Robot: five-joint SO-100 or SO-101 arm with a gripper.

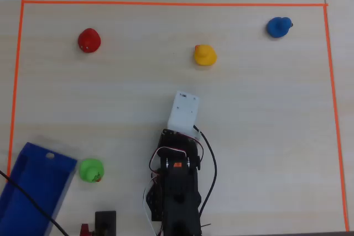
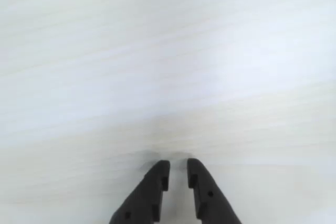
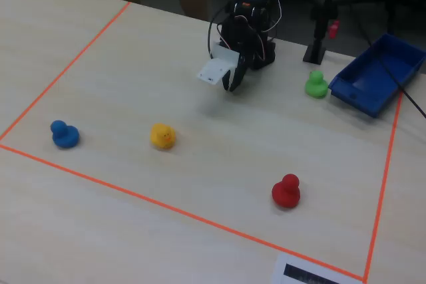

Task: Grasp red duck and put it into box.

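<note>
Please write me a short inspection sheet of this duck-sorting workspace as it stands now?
Surface: pale wood table, orange tape border.
Job's things: red duck upright in the far-left part of the overhead view; box at near-left corner, apparently empty.
Clutter: green duck beside the box, yellow duck, blue duck.
Grippers: end effector slightly open, empty, over bare table.
Cables: black cable across the box; loops on the arm.
Surroundings: black stand, chairs behind.
</note>
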